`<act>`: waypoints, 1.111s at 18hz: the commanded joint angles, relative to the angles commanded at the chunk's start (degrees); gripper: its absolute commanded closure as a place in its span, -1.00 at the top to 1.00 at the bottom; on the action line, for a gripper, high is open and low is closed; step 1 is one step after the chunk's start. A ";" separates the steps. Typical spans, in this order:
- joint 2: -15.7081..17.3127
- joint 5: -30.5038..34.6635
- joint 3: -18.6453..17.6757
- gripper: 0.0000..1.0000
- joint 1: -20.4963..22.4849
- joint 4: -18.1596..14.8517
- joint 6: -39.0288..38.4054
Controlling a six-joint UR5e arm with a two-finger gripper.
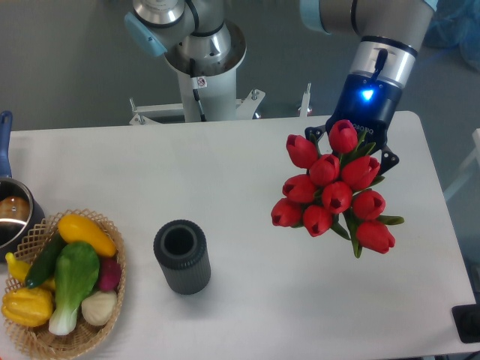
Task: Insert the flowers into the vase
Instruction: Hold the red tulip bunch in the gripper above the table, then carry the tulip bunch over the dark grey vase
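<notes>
Vase (181, 256) upright (mouth bare), flowers (334, 187) well apart.

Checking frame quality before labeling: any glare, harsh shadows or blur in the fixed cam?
Fixed camera: even, soft light, with only faint shadows under the vase and flowers; focus sharp across the table. A blue status light glows on the hand, mildly blown out. A bright reflection sits on the pot at the left edge. No visible motion blur.
</notes>
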 joint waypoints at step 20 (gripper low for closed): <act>0.35 -3.78 -1.23 -0.93 -0.26 0.26 0.35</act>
